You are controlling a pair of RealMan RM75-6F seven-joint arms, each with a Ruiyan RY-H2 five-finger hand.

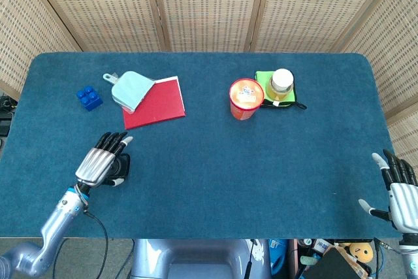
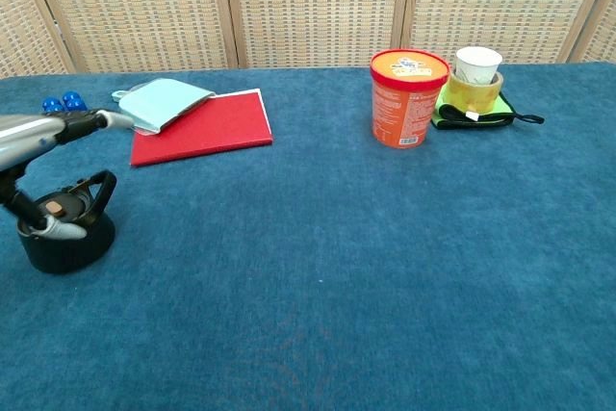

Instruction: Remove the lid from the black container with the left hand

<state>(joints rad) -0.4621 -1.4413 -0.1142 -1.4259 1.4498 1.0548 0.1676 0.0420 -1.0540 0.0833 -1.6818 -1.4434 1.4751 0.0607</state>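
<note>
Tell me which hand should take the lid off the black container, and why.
Left. The left hand is already over the black container, fingers spread above its lid, thumb beside it. The right hand hovers open at the table's near right corner, well away from the container.
</note>
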